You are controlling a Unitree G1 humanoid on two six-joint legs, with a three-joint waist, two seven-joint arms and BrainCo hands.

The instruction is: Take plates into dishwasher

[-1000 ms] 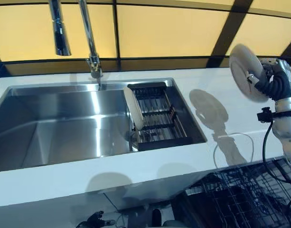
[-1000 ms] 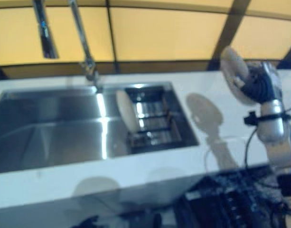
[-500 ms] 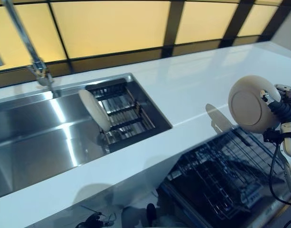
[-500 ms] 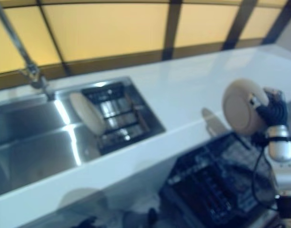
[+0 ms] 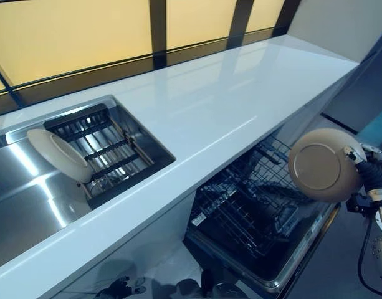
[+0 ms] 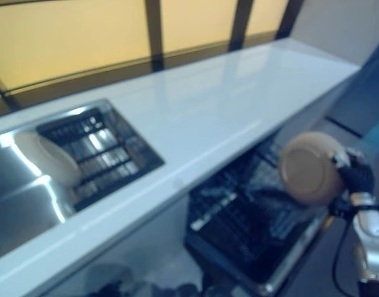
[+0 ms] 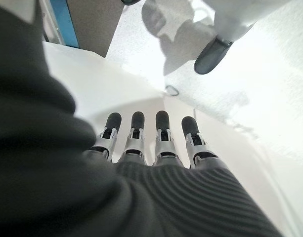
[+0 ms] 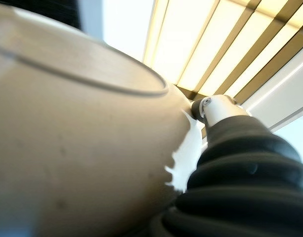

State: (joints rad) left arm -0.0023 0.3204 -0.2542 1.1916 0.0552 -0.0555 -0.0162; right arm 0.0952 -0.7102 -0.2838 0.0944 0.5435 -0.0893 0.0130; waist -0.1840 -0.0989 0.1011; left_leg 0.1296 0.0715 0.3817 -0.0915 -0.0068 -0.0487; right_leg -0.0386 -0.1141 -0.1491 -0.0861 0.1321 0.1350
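Left eye view showed the right hand (image 5: pixel 367 167) gripping a beige plate (image 5: pixel 321 164) upright by its rim, held above the open dishwasher rack (image 5: pixel 253 208) at the near right below the white counter (image 5: pixel 197 118). A second plate (image 5: pixel 57 153) leaned in the sink rack (image 5: pixel 106 152) at the far left. The left hand (image 7: pixel 151 143) showed at the bottom edge, fingers straight and holding nothing.

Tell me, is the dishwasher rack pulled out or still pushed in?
Pulled out: the dishwasher rack sticks out from under the counter, wire tines exposed, with the plate in the right hand above it.
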